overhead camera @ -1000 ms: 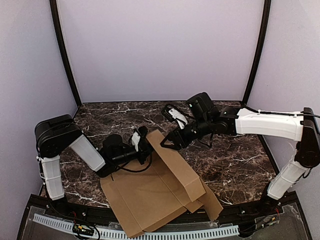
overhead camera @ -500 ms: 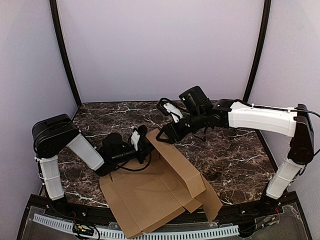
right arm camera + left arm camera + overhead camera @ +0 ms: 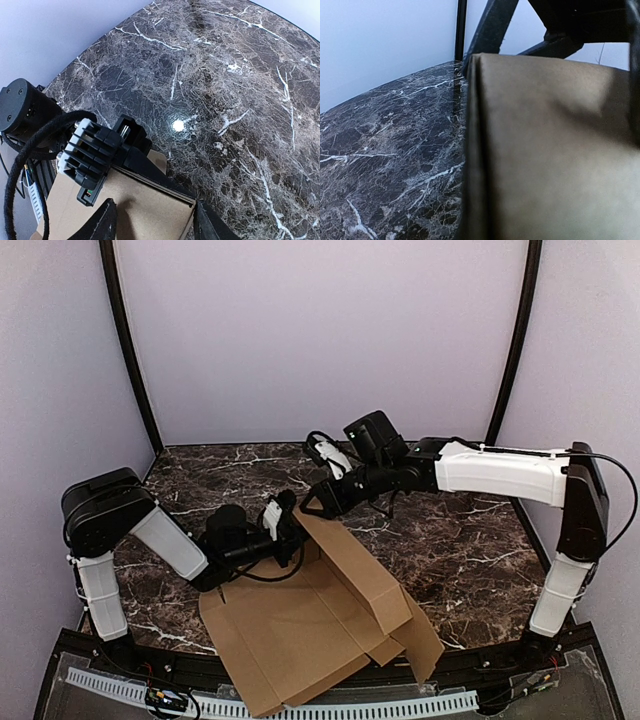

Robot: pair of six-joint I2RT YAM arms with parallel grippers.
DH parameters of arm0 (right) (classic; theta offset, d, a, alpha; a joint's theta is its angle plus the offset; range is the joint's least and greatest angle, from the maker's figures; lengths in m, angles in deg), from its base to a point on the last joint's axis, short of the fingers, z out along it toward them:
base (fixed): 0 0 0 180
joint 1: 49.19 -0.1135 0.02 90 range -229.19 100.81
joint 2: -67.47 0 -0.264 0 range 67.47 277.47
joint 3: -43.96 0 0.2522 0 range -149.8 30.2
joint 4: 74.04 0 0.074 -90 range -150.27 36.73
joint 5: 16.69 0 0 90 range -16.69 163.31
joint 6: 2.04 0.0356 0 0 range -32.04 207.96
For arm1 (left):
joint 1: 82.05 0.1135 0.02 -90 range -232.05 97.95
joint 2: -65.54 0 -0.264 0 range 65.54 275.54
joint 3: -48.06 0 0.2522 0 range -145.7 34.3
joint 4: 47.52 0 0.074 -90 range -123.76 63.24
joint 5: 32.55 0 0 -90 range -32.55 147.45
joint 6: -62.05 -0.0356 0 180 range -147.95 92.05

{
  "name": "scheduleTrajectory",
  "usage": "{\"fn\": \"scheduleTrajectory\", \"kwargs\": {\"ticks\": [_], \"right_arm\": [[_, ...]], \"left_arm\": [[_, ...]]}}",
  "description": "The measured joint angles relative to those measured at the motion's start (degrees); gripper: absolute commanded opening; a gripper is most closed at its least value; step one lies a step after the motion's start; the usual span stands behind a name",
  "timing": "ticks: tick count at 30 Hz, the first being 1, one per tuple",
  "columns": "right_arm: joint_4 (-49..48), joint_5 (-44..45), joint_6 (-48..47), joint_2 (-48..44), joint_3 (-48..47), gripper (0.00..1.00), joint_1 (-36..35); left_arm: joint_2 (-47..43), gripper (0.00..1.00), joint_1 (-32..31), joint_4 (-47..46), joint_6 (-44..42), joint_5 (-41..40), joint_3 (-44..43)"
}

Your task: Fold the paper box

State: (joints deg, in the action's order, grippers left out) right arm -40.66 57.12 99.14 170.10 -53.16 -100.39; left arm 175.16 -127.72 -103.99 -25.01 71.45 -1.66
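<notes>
The paper box (image 3: 300,630) is a brown cardboard sheet lying flat at the table's front, with one long flap (image 3: 350,565) raised. My left gripper (image 3: 288,527) is shut on the flap's upper left edge. In the left wrist view the cardboard (image 3: 560,150) fills the right side. My right gripper (image 3: 313,502) hovers open just over the flap's top corner. In the right wrist view its fingers (image 3: 102,222) straddle the cardboard (image 3: 145,210) without clamping it. The left gripper (image 3: 131,150) lies along the flap's far edge there.
The dark marble table (image 3: 460,550) is walled by pale panels with black corner posts (image 3: 130,350). A perforated rail (image 3: 330,710) runs along the front edge, and the box overhangs towards it. The right arm (image 3: 570,25) crosses above the flap.
My right gripper has moved left and back, from the flap's right side to over its top corner. The left gripper and the flap have hardly shifted.
</notes>
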Motion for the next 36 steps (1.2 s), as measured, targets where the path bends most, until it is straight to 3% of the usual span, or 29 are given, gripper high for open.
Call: {"fn": "scheduleTrajectory", "kwargs": {"ticks": [4,9,11,36], "right_arm": [[-4.87,0.63,0.87,-0.87,3.28,0.47,0.02],[-7.74,1.31,1.79,-1.90,5.68,0.43,0.00],[-8.41,1.49,2.01,-2.03,6.10,0.42,0.00],[-10.78,2.05,2.86,-4.09,9.35,0.41,0.00]], "left_arm": [[-0.04,0.08,-0.11,0.11,0.33,-1.16,0.00],[-0.15,0.26,-0.46,0.33,0.63,-2.56,0.00],[-0.15,0.29,-0.48,0.42,0.52,-2.80,0.00],[0.94,0.36,-2.62,-0.24,-4.04,-11.02,-0.59]]}}
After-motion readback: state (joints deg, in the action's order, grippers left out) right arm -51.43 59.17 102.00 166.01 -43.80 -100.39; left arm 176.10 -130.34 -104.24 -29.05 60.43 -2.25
